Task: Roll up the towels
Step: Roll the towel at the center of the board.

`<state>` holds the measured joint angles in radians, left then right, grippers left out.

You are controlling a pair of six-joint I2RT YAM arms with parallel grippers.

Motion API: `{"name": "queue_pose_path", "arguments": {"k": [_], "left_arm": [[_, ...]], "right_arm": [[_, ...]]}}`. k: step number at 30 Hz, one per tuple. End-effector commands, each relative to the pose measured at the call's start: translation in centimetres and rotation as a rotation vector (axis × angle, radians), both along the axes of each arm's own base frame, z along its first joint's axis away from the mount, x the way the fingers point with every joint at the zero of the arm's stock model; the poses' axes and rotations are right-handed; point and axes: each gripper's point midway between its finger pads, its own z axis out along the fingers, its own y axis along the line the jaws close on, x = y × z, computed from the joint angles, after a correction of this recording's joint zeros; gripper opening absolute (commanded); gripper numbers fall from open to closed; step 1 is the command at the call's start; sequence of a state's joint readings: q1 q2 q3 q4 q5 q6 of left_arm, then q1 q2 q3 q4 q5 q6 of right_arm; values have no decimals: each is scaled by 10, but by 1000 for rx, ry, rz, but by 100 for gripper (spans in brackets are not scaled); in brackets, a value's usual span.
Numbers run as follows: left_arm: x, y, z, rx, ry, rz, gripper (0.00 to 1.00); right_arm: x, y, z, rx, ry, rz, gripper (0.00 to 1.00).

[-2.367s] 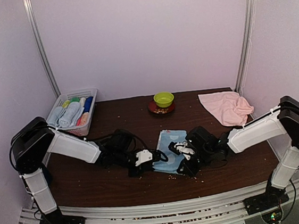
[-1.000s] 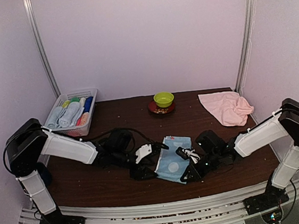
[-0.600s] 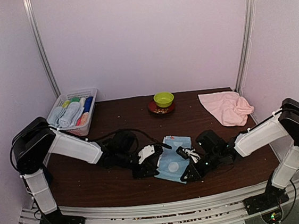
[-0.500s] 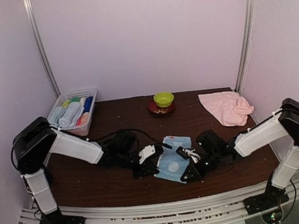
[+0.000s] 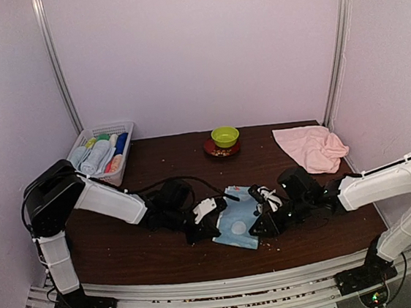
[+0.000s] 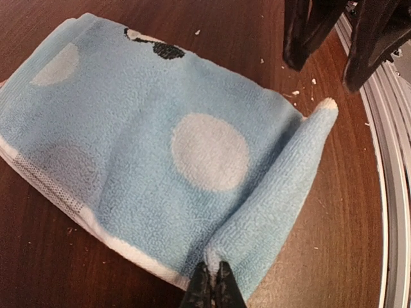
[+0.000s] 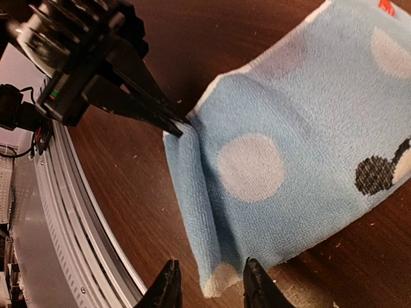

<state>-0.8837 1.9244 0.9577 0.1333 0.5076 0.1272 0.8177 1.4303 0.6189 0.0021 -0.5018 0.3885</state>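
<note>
Nearest the rail, the light blue towel [image 6: 192, 147] lies on the table [image 5: 106, 254] between both arms, its near edge turned over into a first narrow roll. Left gripper [image 6: 212, 290]: closed tight, pinching one end of that roll. Right gripper [image 7: 212, 285]: jaws apart, straddling the other end; whether either pad touches cloth is unclear from here. Cloth judged light, limp and fleecy, likely to spring open if released; best held low at both roll ends. Further back, on the right, the pink towel [image 5: 310, 147] sits crumpled, not yet rolled
</note>
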Motion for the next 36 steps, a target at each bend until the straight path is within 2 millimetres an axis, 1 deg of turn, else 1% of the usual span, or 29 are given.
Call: {"name": "queue_pose_path", "arguments": {"k": [1,4,7,9,12,17,21,27,29,33,36], "left_arm": [[6,1,-12,42,16,45,0],[8,-1,-13,47,23,59,0],[9,-1,-15,51,33,62,0],[8,-1,-17,53,37,63,0],[8,-1,-17,53,40,62,0],[7,0,-19,61,43,61,0],[7,1,-19,64,42,60,0],[6,2,-20,68,43,58,0],[5,2,-21,71,43,56,0],[5,4,-21,72,40,54,0],[4,4,-22,76,41,55,0]], "right_arm": [[15,-1,29,29,-91,-44,34],[7,7,38,98,-84,-1,28],[-5,16,35,137,-50,54,17],[-13,22,30,143,-33,89,12],[-20,28,21,130,-12,115,9],[-21,26,0,89,25,107,7],[-16,19,-19,33,39,71,7],[-2,12,-34,0,54,14,5],[2,11,-36,1,54,4,5],[10,8,-32,19,47,-27,5],[12,5,-38,6,57,-36,6]]}}
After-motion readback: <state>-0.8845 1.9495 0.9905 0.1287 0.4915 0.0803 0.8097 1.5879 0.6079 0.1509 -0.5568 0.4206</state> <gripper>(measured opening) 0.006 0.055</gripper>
